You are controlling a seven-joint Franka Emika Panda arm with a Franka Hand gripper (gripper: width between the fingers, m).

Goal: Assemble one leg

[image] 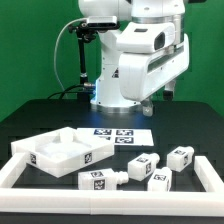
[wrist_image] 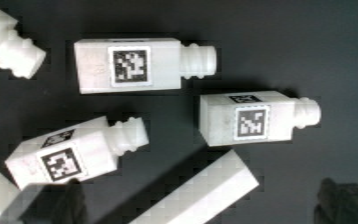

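Arm: the white arm rises at the back of the black table; from this side I can make out its hand
Gripper: in the wrist view the gripper shows as two dark, blurred fingertips set wide apart; spread open, with nothing clasped between them; it hangs above the loose parts and touches none
The leg: the leg lies on its side on the table, nearest the middle of the wrist view; tag facing up; peg free; apart from its neighbours
Other legs: a second leg lies near it, its peg pointing the same way; a third leg lies slanted; a fourth leg is cut off at the picture's edge
Cluster: in the exterior view all four lie in a loose cluster at the front of the table, toward the exterior view's right
Panel: a large white panel with a raised rim lies to the exterior view's left of them
Marker board: the marker board lies flat between the arm's base and the parts
Rail: a low white rail runs along the table's front edge
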